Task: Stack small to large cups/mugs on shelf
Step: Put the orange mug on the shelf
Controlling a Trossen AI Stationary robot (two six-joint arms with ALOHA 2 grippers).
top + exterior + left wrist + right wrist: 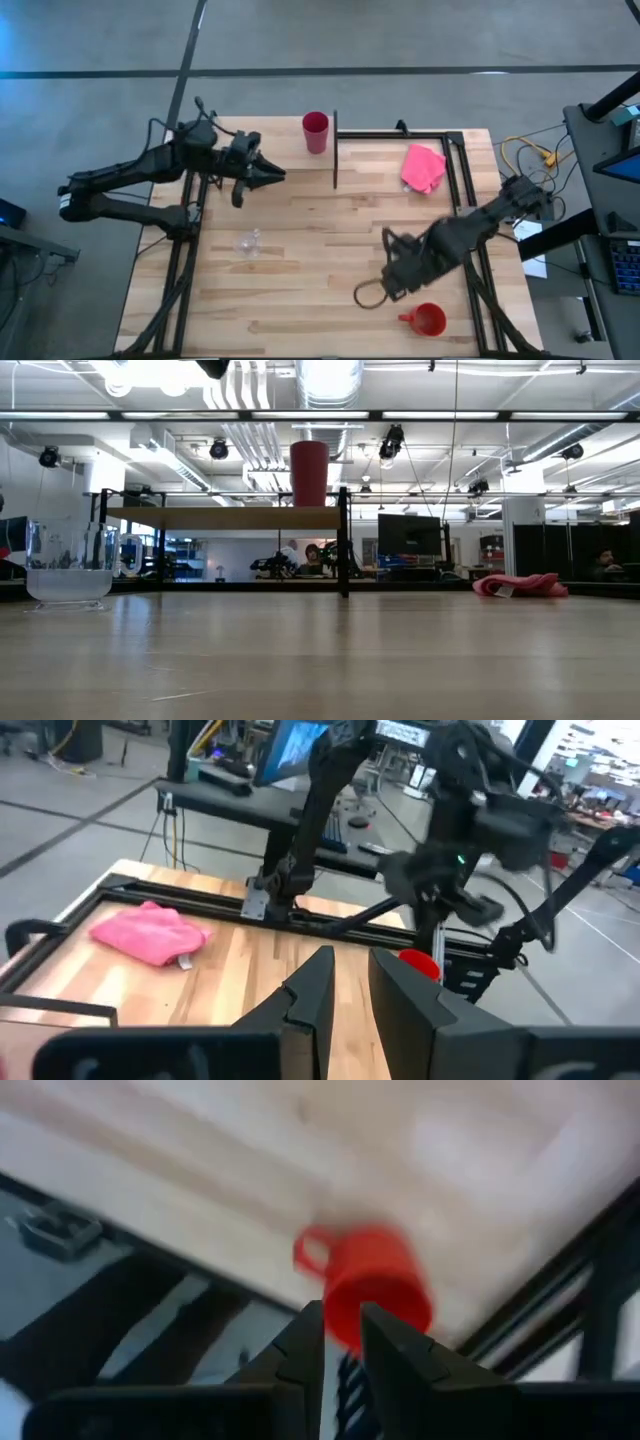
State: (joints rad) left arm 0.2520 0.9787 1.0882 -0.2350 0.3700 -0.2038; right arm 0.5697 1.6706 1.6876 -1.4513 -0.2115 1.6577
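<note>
From overhead, the high view looks straight down on the whole table [330, 240]. The low view sits at tabletop height, facing level across the planks into the room. The left wrist view faces across the table toward the pink cloth [150, 932], also seen overhead. The right wrist view looks closely down on the red mug [375, 1285].

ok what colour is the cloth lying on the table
Pink. The cloth shows best in the high view, lying crumpled near the table's far right corner.
</note>
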